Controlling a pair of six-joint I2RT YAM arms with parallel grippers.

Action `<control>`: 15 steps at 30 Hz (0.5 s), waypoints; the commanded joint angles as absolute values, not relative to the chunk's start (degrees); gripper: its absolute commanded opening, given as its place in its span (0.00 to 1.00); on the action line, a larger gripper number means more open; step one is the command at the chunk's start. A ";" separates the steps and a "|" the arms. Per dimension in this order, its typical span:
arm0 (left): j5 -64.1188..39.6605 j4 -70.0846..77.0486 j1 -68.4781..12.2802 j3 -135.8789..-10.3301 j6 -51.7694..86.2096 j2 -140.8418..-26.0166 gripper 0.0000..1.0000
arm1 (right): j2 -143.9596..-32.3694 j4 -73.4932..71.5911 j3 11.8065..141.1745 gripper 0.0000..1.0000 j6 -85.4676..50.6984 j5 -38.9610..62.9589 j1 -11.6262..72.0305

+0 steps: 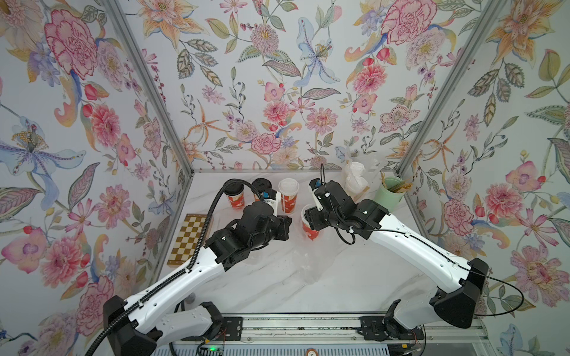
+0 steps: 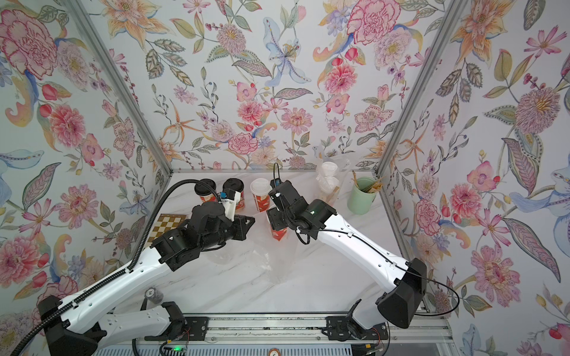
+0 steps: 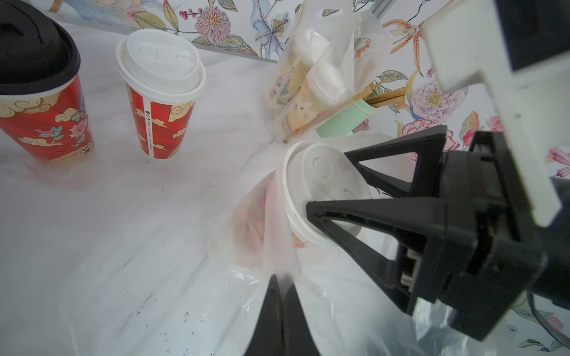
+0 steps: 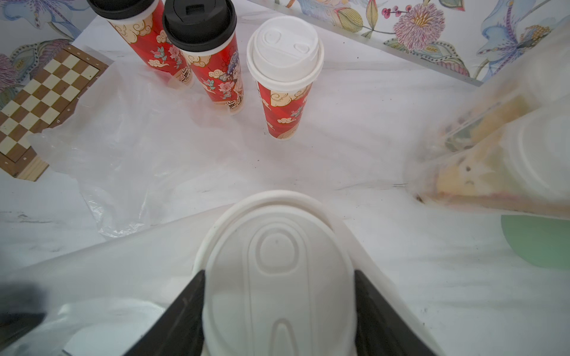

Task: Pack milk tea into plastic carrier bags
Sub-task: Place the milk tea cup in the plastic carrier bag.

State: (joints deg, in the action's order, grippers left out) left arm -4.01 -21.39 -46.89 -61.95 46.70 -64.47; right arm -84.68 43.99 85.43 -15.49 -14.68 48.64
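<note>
While the left gripper (image 3: 281, 279) is pinching only a narrow strip of the open carrier bag (image 3: 277, 243), the likeliest failure, as I judge it, is sitting right there. The slick film could be slipping out of those jaws, or the bag's mouth sagging shut, just as a cup is going in. A second worry is lying with the right gripper (image 4: 279, 277). It is gripping the white-lidded cup (image 1: 310, 232) high, at the domed lid, so a snag of the base on crinkled film could be tilting the cup or working the lid loose. Film is also draping close around the right jaws and could be catching on them at release.

The left jaws are closing fully, with the bag's film running out from between their tips toward the cup just ahead. The right jaws are standing fairly wide, one finger on each side of the lid, holding the cup upright. The cup appears to be sitting partly inside the bag, though whether its base is touching the counter (image 1: 370, 277) I cannot tell.

Well ahead of both jaws, a black-lidded cup (image 4: 138, 34), a second black-lidded cup (image 4: 212, 61) and a spare white-lidded cup (image 4: 283, 92) are standing unpacked. A filled bag (image 3: 311, 77) is leaning beyond the right jaws, on the side away from the left jaws.
</note>
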 commanded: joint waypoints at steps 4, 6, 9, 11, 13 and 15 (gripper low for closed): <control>-2.11 -23.53 -46.75 -64.25 45.70 -62.66 0.00 | -86.03 40.16 82.16 0.52 -15.81 -16.70 47.55; -1.62 -23.69 -46.76 -63.82 45.46 -62.47 0.00 | -86.53 39.03 80.80 0.53 -15.95 -17.03 47.36; -0.17 -24.57 -46.53 -62.92 45.11 -62.53 0.00 | -87.26 37.27 79.15 0.54 -16.77 -17.34 47.37; 0.15 -25.13 -46.24 -62.28 44.78 -62.90 0.00 | -87.58 36.12 77.89 0.55 -17.52 -17.95 47.54; 0.10 -25.48 -45.78 -61.39 44.65 -63.54 0.00 | -87.71 34.90 76.64 0.58 -18.85 -18.59 47.83; -0.05 -25.87 -45.53 -60.75 44.42 -64.32 0.00 | -87.64 33.94 75.54 0.61 -20.10 -18.73 48.27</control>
State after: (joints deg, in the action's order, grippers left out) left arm -2.04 -24.86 -46.26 -61.54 45.82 -64.01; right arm -86.46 35.03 77.38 -17.54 -15.35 48.18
